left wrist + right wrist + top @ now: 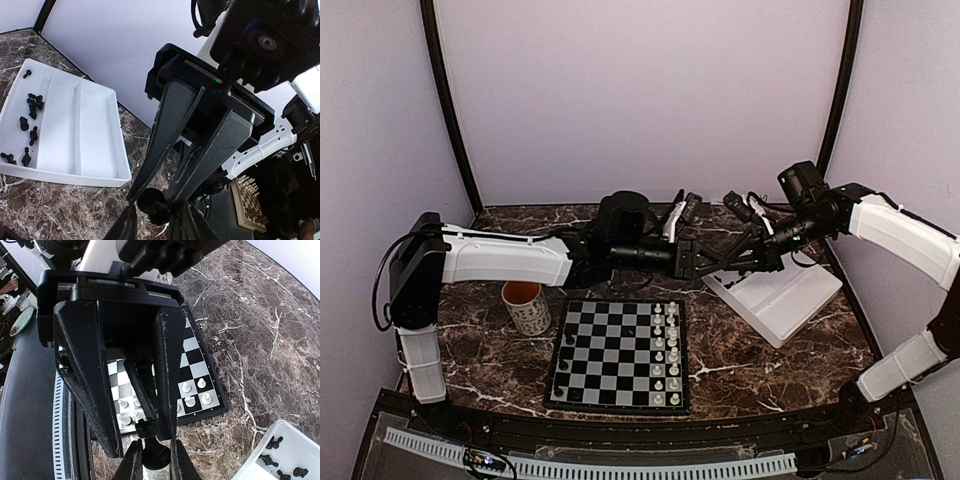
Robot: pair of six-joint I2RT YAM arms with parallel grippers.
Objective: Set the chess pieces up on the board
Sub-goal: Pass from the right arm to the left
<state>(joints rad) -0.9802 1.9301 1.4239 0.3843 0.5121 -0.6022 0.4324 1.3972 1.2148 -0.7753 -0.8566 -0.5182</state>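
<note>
right gripper (155, 454) clamped on black chess piece (148, 440), head between its tips, base pointing straight ahead | left gripper (156, 222) meets it tip-to-tip, jaws flanking that base, grip unclear | board (197, 347) below and beyond, nearer left arm

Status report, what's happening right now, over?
Right hand shut on black chess piece, midair. Left hand open around it. Board unobstructed; mug beside it.

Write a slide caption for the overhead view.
Left arm and right arm meet mid-air behind the chessboard, white pieces lining its right edge, mug left, tray right.
</note>
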